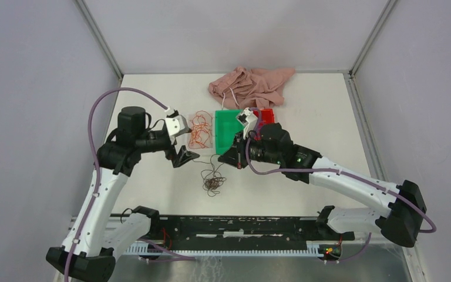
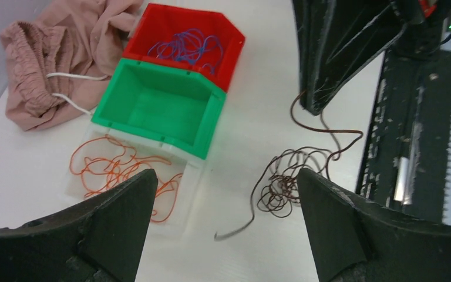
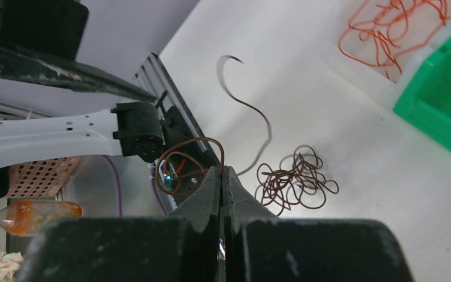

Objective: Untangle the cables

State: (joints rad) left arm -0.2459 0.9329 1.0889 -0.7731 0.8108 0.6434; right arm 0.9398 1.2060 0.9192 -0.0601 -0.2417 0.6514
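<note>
A dark brown cable tangle (image 1: pixel 213 183) lies on the white table between my two grippers; it also shows in the left wrist view (image 2: pixel 282 185) and the right wrist view (image 3: pixel 293 176). My right gripper (image 3: pixel 222 170) is shut on one brown strand (image 3: pixel 195 140) that loops up from the tangle, and holds it above the table (image 1: pixel 228 160). My left gripper (image 2: pixel 226 176) is open and empty, hovering left of the tangle (image 1: pixel 183 157). Orange cables (image 2: pixel 117 167) lie in a clear tray (image 1: pixel 199 130). Blue-purple cables (image 2: pixel 185 46) lie in a red bin (image 1: pixel 265 114).
An empty green bin (image 1: pixel 229 129) stands between the clear tray and the red bin. A pink cloth (image 1: pixel 249 85) lies at the back of the table. A black rail (image 1: pixel 241 226) runs along the near edge by the arm bases.
</note>
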